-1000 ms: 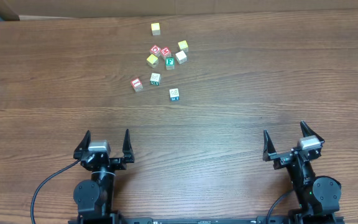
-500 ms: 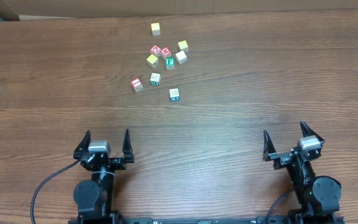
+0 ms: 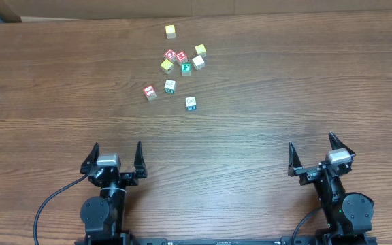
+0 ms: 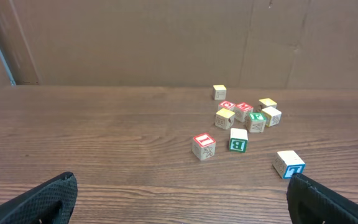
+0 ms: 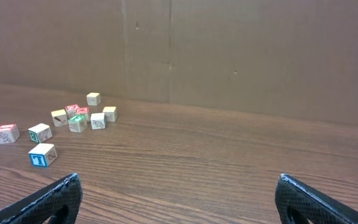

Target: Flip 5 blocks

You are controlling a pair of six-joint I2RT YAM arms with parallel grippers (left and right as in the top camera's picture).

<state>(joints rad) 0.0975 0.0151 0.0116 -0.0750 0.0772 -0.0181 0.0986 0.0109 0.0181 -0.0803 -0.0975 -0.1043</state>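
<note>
Five pale alphabet blocks lie at the table's far middle: a green F [image 3: 186,69], a red I [image 3: 150,92], a green-print cube [image 3: 170,86], a blue-print cube [image 3: 191,103] and a pale cube [image 3: 198,62]. The left wrist view shows the red I [image 4: 204,146], the green-print cube [image 4: 238,140] and the blue T cube [image 4: 289,164], which lies closest. My left gripper [image 3: 117,148] and right gripper [image 3: 312,144] rest at the near edge, both open with nothing between the fingers, well short of the blocks. In the right wrist view the blue T cube [image 5: 42,155] sits far left.
Three yellow-topped cubes [image 3: 171,30] [image 3: 200,50] [image 3: 167,65] and two red-topped cubes [image 3: 171,54] [image 3: 182,58] mix in with the cluster. A brown cardboard wall [image 4: 166,43] stands behind the table's far edge. Bare wood [image 3: 250,122] lies between the grippers and the blocks.
</note>
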